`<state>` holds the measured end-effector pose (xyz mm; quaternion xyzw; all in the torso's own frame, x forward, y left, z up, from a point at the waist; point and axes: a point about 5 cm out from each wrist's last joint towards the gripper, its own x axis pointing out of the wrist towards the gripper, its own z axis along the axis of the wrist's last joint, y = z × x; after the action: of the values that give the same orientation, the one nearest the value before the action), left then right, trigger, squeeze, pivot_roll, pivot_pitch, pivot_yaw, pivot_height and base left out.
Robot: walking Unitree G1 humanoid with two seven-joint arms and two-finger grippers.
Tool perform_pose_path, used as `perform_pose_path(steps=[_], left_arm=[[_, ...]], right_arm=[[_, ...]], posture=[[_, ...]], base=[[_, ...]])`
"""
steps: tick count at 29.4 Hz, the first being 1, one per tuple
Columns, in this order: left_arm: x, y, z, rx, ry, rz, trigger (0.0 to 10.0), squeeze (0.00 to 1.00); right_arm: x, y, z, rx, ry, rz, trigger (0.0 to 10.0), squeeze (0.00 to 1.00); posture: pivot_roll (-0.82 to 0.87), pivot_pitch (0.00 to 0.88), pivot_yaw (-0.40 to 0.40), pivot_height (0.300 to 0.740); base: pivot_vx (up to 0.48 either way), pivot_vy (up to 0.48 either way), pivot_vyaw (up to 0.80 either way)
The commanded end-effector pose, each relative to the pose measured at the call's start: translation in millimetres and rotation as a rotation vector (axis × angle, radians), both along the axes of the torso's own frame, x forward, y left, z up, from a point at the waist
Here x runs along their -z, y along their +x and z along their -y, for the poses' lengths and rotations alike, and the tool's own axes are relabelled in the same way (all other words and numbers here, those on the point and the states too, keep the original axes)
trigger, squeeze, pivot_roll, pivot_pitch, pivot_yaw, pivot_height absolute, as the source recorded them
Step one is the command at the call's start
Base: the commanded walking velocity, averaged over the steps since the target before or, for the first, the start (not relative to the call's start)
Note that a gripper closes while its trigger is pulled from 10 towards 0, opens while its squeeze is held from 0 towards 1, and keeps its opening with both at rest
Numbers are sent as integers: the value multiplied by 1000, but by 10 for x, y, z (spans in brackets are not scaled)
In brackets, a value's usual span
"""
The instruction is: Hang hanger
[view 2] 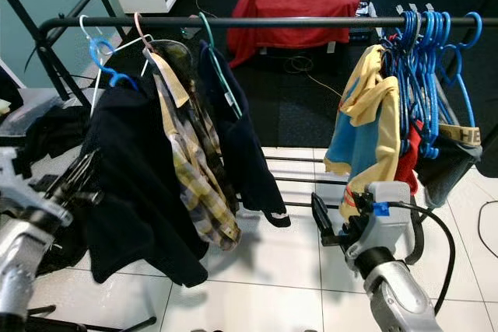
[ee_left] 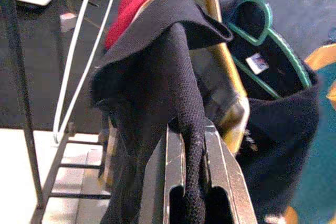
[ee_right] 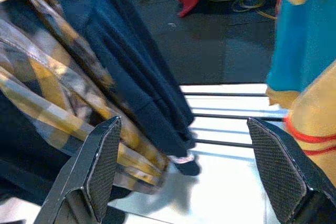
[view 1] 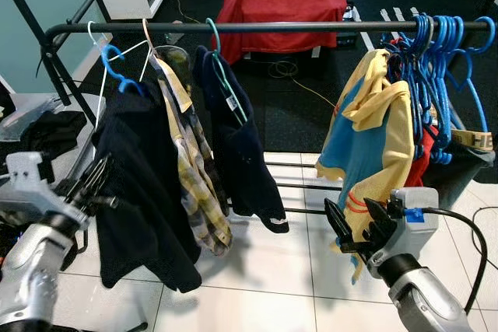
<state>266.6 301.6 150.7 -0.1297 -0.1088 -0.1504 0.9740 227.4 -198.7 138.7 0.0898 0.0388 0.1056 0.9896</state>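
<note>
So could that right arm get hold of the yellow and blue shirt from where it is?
Probably yes. The right gripper is open, just below and in front of the yellow and blue shirt, and nothing sits between them.

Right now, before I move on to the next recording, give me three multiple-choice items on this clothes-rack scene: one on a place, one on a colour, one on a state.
1. Where does the bunch of bare blue plastic hangers sit on the black metal rail?
A. At its right end
B. At its left end
C. On the floor

2. What colour is the hanger carrying the navy top?
A. Red
B. Green
C. White

3. How do the two claws stand?
A. Both open
B. Left claw shut on the black garment, right claw open
C. Both shut on hangers

Answers: 1 A, the blue bunch hangs by the rail's right end in the eye views. 2 B, its hook and shoulders are green. 3 B, the left wrist view shows black fabric pinched between the fingers; the right wrist view shows fingers wide apart around nothing.
</note>
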Motion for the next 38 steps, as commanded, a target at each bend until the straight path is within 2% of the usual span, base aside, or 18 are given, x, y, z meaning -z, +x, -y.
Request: perform_pose_path(steps=[1,8,9,10,13,15,18,22,23,25,26,27,28,30,32,33,34,38], left_arm=[[-104,-92,-160,25,-5,38,10000,0],[-141,-122,-199,47,-5,43,10000,0],[-227,-162,-237,103,19,59,10000,0],[-227,-162,-237,103,19,59,10000,0],[-418,-378,-213,368,158,88,10000,0],[-437,-419,-213,402,173,87,10000,0],[-676,-598,-583,366,229,103,10000,0],[-803,-709,-710,388,254,120,10000,0],[-884,-765,-705,440,256,138,10000,0],[-884,-765,-705,440,256,138,10000,0],[-971,-808,-657,514,248,165,10000,0],[-971,-808,-657,514,248,165,10000,0],[-1024,-818,-519,621,247,182,10000,0],[-1024,-818,-519,621,247,182,10000,0],[-1051,-800,-192,824,268,187,10000,0],[-1051,-800,-192,824,268,187,10000,0],[-1049,-787,-75,888,286,185,10000,0],[-1079,-772,-4,932,306,194,10000,0]], right_arm=[[30,-5,-23,-52,16,-23,10000,0],[26,4,-34,-76,9,-23,10000,0],[4,58,-49,-108,-23,-14,10000,0],[4,58,-49,-108,-23,-14,10000,0],[-54,160,-59,-156,-78,7,10000,0],[-57,164,-56,-158,-79,8,10000,0],[-51,167,-9,-166,-87,3,10000,0],[-50,173,14,-171,-88,0,10000,0],[-50,174,23,-179,-90,-3,10000,0],[-50,174,23,-179,-90,-3,10000,0],[-52,180,33,-189,-92,-5,10000,0],[-52,180,33,-189,-92,-5,10000,0],[-55,189,39,-205,-96,-6,10000,0],[-55,189,39,-205,-96,-6,10000,0],[-96,198,30,-255,-83,3,10000,0],[-96,198,30,-255,-83,3,10000,0],[-131,189,20,-282,-67,12,10000,0],[-194,148,21,-325,-22,30,10000,0]], posture=[[-161,159,71,740],[-160,157,72,740],[-153,145,69,740],[-153,145,69,740],[-155,133,60,740],[-155,133,60,740],[-139,125,52,740],[-137,124,50,740],[-131,120,45,740],[-131,120,45,740],[-128,119,41,740],[-128,119,41,740],[-123,117,36,740],[-123,117,36,740],[-130,116,34,740],[-130,116,34,740],[-139,119,37,740],[-143,120,38,740]], base=[[0,0,0],[0,0,0],[0,0,0],[0,0,0],[0,0,0],[0,0,0],[0,0,0],[0,0,0],[0,0,0],[0,0,0],[0,0,0],[0,0,0],[0,0,0],[0,0,0],[0,0,0],[0,0,0],[0,0,0],[0,0,0]])
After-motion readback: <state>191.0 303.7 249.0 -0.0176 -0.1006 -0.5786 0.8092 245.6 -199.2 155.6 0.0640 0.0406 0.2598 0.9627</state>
